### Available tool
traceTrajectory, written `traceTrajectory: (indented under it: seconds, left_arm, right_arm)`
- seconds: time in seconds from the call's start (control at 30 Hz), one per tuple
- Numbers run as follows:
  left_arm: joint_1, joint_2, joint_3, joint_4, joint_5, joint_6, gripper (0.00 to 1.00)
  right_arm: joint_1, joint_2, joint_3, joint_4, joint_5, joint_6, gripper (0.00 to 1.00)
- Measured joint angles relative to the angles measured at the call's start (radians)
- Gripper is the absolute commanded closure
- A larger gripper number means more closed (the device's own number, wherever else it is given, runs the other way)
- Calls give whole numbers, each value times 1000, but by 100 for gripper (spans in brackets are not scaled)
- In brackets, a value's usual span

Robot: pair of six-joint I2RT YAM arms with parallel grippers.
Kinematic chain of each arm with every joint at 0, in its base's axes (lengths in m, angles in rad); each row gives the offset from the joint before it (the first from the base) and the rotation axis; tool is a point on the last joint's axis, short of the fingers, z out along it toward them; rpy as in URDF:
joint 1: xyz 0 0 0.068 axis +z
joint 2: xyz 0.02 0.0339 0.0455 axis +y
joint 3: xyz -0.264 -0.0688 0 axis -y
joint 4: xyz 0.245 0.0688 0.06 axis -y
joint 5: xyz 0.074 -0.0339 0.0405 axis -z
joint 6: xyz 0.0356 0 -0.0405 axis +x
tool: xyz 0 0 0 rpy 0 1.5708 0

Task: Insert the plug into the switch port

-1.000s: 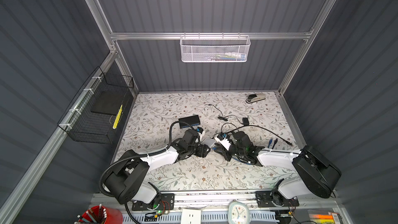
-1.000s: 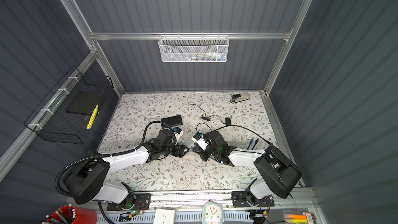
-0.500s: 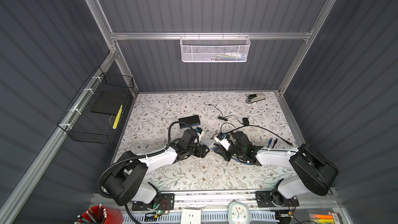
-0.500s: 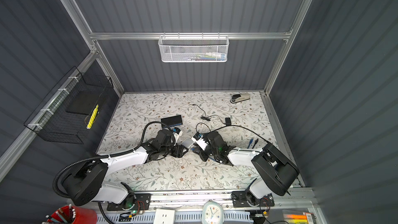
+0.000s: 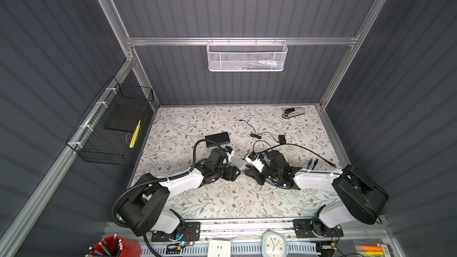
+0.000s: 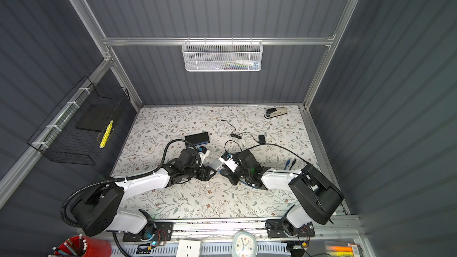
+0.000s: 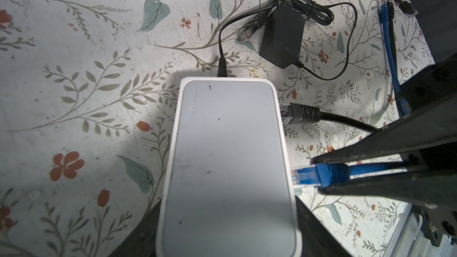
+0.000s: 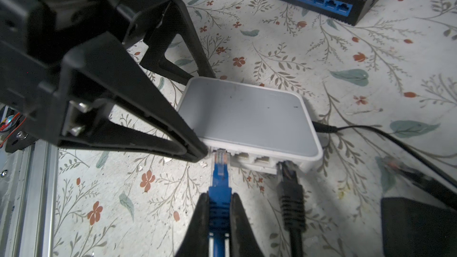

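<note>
The blue plug [image 8: 220, 166], clear-tipped with a ribbed boot, sat at the end port's mouth of the smooth, round-cornered white switch [image 8: 247, 117], seemingly unseated. The right claw [image 8: 220, 199] pinched its boot. The left claw [image 8: 202, 114] gripped the switch's sides. Nothing had visibly shifted in the last second, suggesting fine alignment.

Robotics lab test cell, aluminium frame [image 5: 173, 41] around grey ribbed wall panels [image 5: 235, 3], two robot arms [image 5: 183, 185] bolted to a front rail [image 5: 247, 222], floral-print tabletop [image 5: 193, 119], white mesh basket [image 5: 247, 58] and black wire basket [image 5: 111, 129] hung on the walls, network switch [image 7: 230, 156] and cables [image 7: 346, 121], clock [image 5: 274, 243], pencil cup [image 5: 116, 247]
</note>
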Motion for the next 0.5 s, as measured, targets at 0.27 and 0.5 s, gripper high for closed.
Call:
traceTrajectory:
  seconds: [0.27,0.5]
  left_arm:
    - [7,0,0,-3,7,25,47]
    - [16,5,0,-10,29,64,51]
  right_arm:
    - [1,26,75,-106,-3,4,100]
    - [1,42,128,-199,-20,-10,100]
